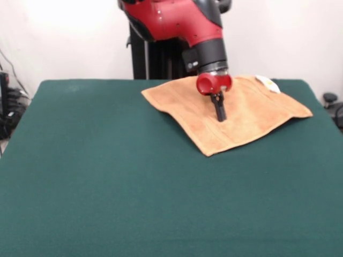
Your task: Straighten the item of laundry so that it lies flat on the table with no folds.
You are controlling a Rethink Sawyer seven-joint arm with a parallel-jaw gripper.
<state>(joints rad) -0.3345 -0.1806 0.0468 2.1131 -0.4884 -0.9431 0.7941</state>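
The orange-tan towel (236, 115) lies spread on the dark green table (107, 176) at the far right, close to the far edge. It looks nearly flat, with a woven band along its near edge and a white tag (267, 83) at its far right corner. My gripper (220, 114) hangs from the red and black arm over the towel's middle. Its black fingers (220, 107) are together and the tips are at or just above the cloth. I cannot see any cloth held between them.
The robot's pedestal (155, 59) stands behind the table's far edge. Cables and gear (10, 107) sit off the left side and a dark object (332, 104) off the right side.
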